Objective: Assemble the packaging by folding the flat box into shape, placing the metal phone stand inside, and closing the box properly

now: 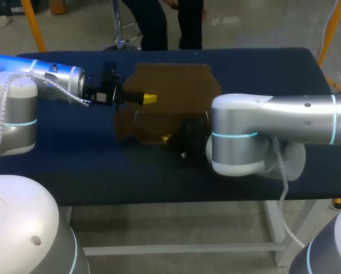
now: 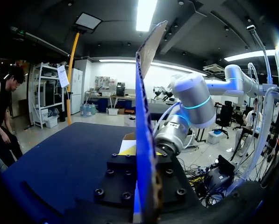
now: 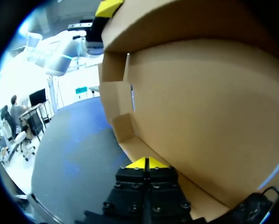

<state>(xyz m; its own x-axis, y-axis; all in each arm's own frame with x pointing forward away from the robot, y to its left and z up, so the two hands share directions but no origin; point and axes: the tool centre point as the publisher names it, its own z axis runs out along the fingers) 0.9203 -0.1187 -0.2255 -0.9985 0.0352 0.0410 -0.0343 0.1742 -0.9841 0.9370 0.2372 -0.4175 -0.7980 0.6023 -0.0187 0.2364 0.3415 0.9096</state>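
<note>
A brown cardboard box [image 1: 173,91], partly folded, stands on the dark blue table [image 1: 261,68]. My left gripper [image 1: 149,98] comes in from the left and is shut on the box's left panel. In the left wrist view that panel [image 2: 146,116] rises edge-on from between the gripper's [image 2: 144,150] fingers. My right gripper [image 1: 168,138] is at the box's near lower edge. In the right wrist view its yellow tips [image 3: 146,163] are pinched together at the bottom fold of the box wall [image 3: 200,93]. The left gripper's yellow tip [image 3: 109,7] shows against the box's cardboard.
My right arm's thick wrist [image 1: 244,137] lies low across the table's right half, close beside the box. The same arm [image 2: 190,100] shows beyond the panel in the left wrist view. Bare blue cloth lies to the front left [image 1: 73,171].
</note>
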